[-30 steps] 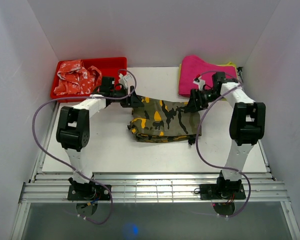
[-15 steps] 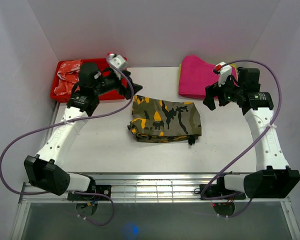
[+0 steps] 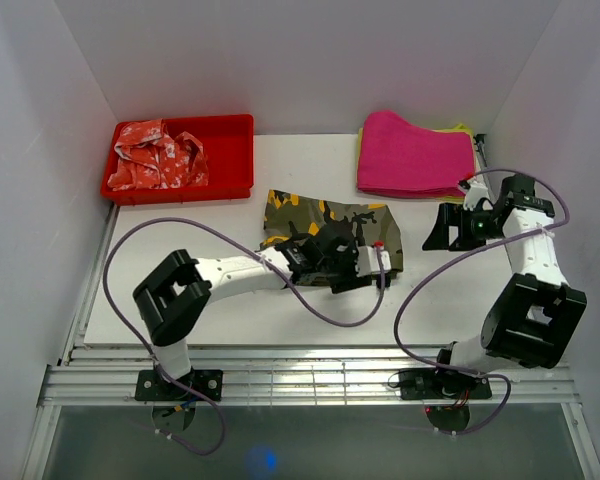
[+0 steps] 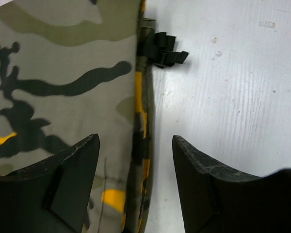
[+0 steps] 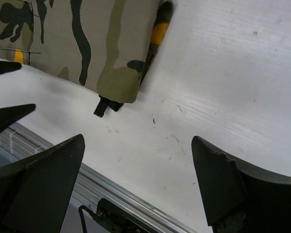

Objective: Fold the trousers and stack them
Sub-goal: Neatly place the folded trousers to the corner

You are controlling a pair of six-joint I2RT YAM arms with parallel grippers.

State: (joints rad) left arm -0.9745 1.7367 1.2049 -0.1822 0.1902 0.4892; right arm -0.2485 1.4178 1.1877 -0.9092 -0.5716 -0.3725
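The camouflage trousers lie folded in a rectangle mid-table, with a black strap sticking out at the near right corner. My left gripper is low at their near edge, close to that corner. It is open, and the layered edge of the trousers runs between its jaws, ungripped. My right gripper is open and empty over bare table, to the right of the trousers. In the right wrist view the trousers' corner and the strap lie ahead of it.
A red tray at the back left holds a red-and-white garment. A folded pink cloth lies at the back right. A metal rail runs along the near edge. White walls close in the left, right and back.
My left arm has swung from the trousers' far side down to the trousers' near right edge. My right arm has shifted rightward to the trousers' right side.
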